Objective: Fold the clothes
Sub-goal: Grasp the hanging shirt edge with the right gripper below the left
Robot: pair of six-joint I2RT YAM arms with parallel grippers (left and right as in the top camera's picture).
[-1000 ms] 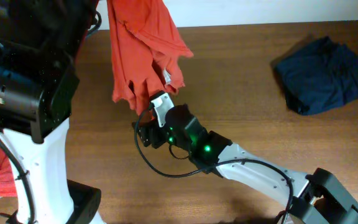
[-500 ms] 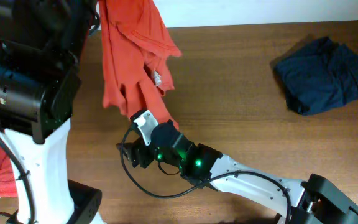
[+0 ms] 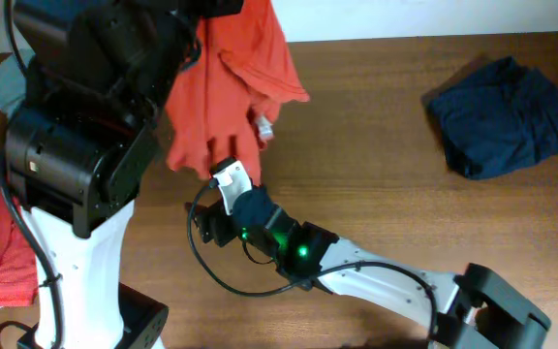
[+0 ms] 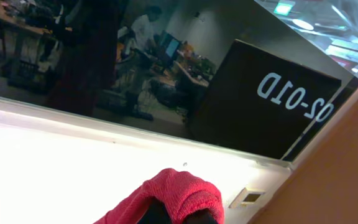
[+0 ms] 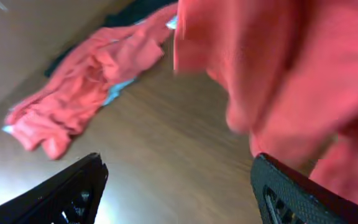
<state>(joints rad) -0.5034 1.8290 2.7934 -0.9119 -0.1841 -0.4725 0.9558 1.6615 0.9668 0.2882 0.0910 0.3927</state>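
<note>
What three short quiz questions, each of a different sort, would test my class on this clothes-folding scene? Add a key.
1. True or false: the right gripper is shut on the hanging orange-red T-shirt.
2. Multiple choice: the navy garment is A) folded on the table; B) hanging in the air; C) draped over an arm.
3. Short answer: which gripper holds the T-shirt up?

Key: 1 false, its jaws stand open; 2 A; 3 the left gripper.
</note>
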